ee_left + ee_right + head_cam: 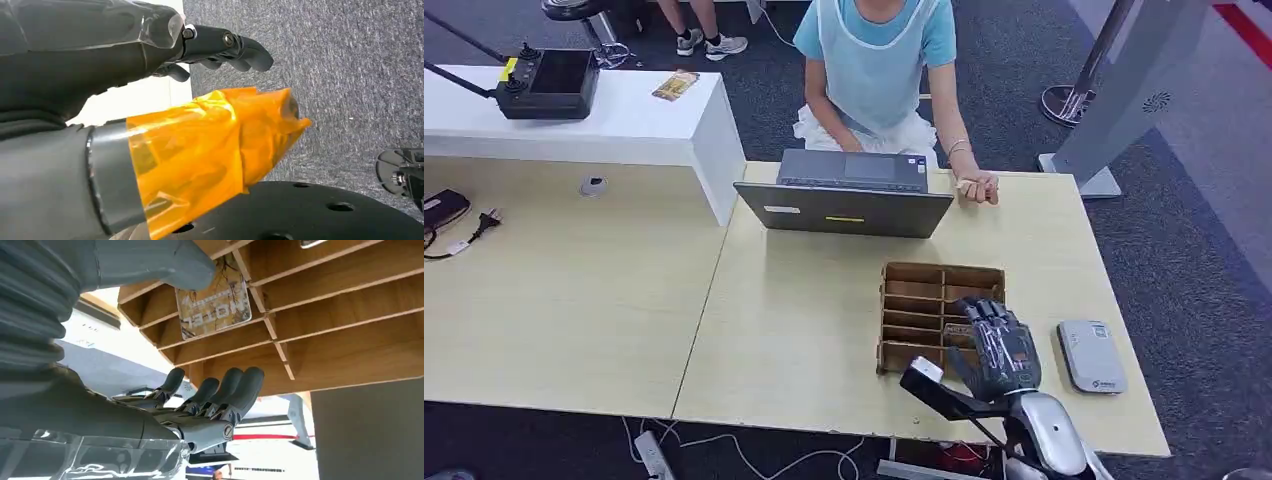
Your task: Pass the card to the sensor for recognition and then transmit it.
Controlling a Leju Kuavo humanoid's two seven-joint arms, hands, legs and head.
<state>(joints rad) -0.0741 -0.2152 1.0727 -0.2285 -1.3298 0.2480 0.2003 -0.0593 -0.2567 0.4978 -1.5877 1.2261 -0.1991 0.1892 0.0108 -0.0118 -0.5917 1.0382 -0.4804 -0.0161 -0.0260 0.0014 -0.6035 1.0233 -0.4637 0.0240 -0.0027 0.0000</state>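
right hand (994, 345) open over wooden rack (914, 300), fingers apart, holding nothing. card (215, 307) sits in a rack slot. pickup step; next, pinch card, carry to sensor (1091, 356).

Small rectangular card with yellow-brown pattern and pale "HOTEL" lettering (215, 302) stands on edge inside slot of brown wooden divided organiser box (924, 300), leaning against wooden partition. Box sits on light wood table (804, 330), near its front edge. Flat grey rounded-rectangle card sensor (1091, 356) lies on table just beside box, at table's right end, apart from it.
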